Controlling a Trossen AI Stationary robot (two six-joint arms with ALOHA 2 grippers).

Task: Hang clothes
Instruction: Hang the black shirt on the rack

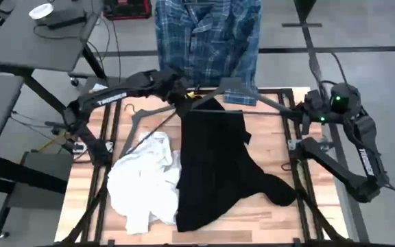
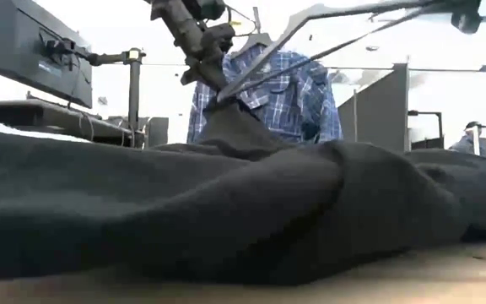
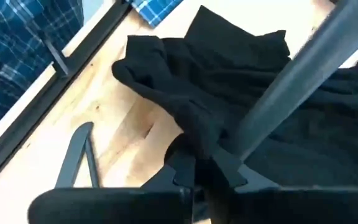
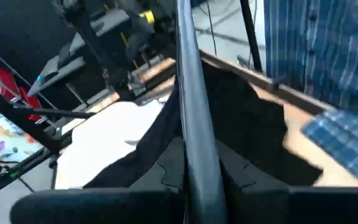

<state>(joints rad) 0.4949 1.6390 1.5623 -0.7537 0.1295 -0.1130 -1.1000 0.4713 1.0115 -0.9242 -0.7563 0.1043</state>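
My left gripper (image 3: pixel 194 171) pinches the limp plain black top (image 1: pixel 211 165); my right gripper (image 4: pixel 191 180) clamps the thin dark hanger (image 1: pixel 252 96), which could slip from the collar.

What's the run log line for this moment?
left end effector: shut on black top | right end effector: shut on hanger | plaid shirt: hung

Three limp garments are counted: one blue-and-white plaid button-up shirt (image 1: pixel 208 41), one plain black top (image 1: pixel 214 165) and one crumpled plain white top (image 1: pixel 145 182). Three dark thin hangers (image 1: pixel 242 92) (image 1: pixel 142 111) are seen, and two dark robot arms (image 1: pixel 125 92) (image 1: pixel 348 147).
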